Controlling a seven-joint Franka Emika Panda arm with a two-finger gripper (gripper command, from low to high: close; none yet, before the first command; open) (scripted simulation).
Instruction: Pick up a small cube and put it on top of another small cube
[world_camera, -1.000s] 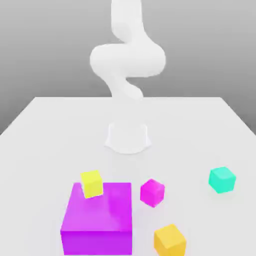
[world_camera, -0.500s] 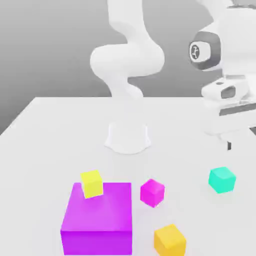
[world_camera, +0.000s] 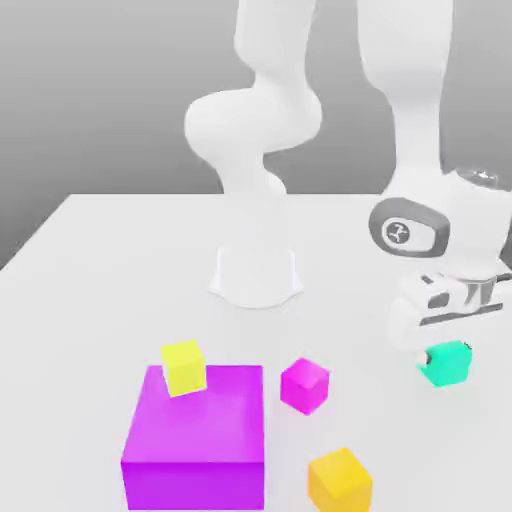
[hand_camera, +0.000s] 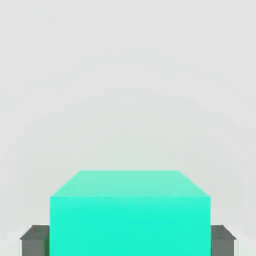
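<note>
Four small cubes on white worktop: teal cube at the exterior view's right, clamped between gripper fingers; yellow cube atop purple block; magenta cube; orange cube.

Nothing obstructs; table open

A plain, matte white table carries everything. On it, near the front, sits a big purple block, with a small yellow cube at its back corner. Just beside the block rests a small magenta cube, a small orange cube nearer the front edge. A small teal cube lies well apart, toward the exterior view's right. The arm's round white base stands farther back.
</note>
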